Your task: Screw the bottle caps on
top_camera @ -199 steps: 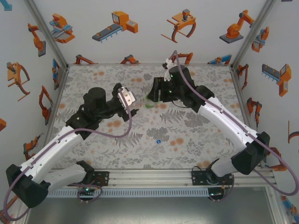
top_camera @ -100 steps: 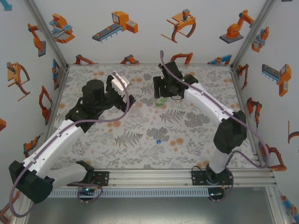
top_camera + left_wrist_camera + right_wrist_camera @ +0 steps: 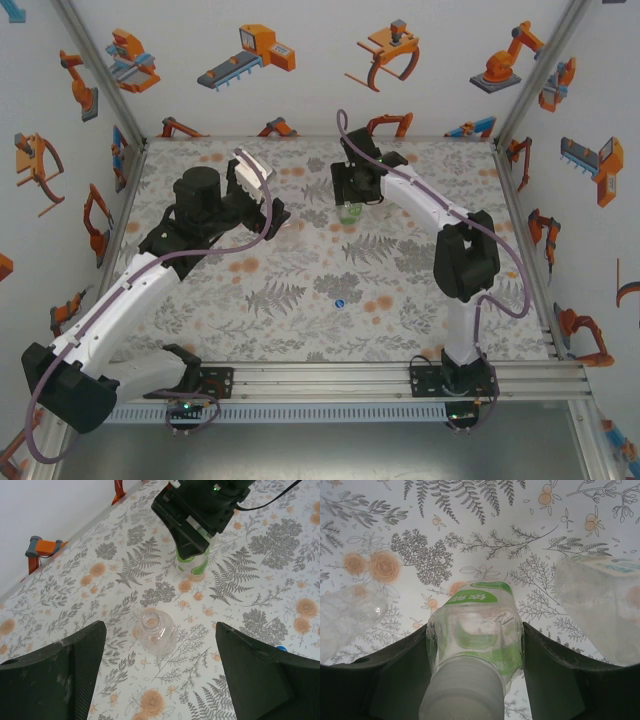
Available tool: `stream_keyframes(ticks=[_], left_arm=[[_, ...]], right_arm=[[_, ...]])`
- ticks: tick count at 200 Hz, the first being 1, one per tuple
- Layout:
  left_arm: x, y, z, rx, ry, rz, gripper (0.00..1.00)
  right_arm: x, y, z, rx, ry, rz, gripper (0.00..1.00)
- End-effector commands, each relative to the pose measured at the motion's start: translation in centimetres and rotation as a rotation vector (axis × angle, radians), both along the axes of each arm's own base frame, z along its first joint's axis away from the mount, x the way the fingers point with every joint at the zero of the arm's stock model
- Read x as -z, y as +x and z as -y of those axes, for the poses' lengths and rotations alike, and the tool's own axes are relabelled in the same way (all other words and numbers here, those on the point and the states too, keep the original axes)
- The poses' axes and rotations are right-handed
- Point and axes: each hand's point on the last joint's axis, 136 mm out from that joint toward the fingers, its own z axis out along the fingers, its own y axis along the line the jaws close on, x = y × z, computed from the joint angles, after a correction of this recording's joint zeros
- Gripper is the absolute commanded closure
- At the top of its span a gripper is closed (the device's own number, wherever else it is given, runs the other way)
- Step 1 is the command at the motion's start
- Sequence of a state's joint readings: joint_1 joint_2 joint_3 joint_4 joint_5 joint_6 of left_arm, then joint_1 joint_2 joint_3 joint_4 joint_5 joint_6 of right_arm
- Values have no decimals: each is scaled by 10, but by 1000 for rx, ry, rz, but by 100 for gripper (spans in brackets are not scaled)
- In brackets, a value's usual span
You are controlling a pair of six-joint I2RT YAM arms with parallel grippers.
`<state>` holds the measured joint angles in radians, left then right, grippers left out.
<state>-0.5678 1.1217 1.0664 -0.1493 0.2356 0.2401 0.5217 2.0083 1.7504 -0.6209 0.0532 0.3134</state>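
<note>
Your right gripper (image 3: 192,545) pinches the green bottle (image 3: 477,625), upright at the far side of the table (image 3: 420,290). Your left gripper (image 3: 272,215) hangs spread, facing the uncapped clear bottle (image 3: 155,632). The blue cap (image 3: 340,303) lies well apart.

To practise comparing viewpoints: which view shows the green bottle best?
The right wrist view: the green bottle sits close and central, label visible. The left wrist view shows its lower part beneath the right gripper; the top view, a green speck.

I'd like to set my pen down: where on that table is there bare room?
Free: the near patch between both arms, around the blue cap, and the table's far right corner. Crowded: far middle, with left hand, right hand, green bottle, clear bottle.
</note>
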Motion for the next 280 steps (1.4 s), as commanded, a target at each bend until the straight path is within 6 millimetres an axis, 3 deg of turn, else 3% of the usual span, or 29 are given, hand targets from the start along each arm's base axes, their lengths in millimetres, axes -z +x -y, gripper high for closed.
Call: stream_keyframes(ticks=[1, 103, 122, 164, 197, 253, 280], left_arm=[[-9, -4, 4, 34, -28, 10, 18], [-11, -9, 4, 53, -35, 19, 18], [-13, -9, 3, 50, -43, 31, 18], [-15, -9, 0, 35, -41, 47, 18], [-15, -7, -3, 18, -36, 51, 18], [-9, 2, -8, -29, -7, 28, 17], [-9, 3, -9, -35, -13, 29, 17]], right_arm=[[-4, 15, -3, -3, -11, 38, 59], [18, 16, -3, 20, -11, 6, 40], [10, 18, -2, 26, -1, 29, 34], [-13, 19, 2, 30, -3, 76, 32], [-47, 16, 5, 27, 9, 126, 32], [-96, -5, 8, -28, 57, 195, 32], [-111, -21, -2, -85, 110, 224, 33]])
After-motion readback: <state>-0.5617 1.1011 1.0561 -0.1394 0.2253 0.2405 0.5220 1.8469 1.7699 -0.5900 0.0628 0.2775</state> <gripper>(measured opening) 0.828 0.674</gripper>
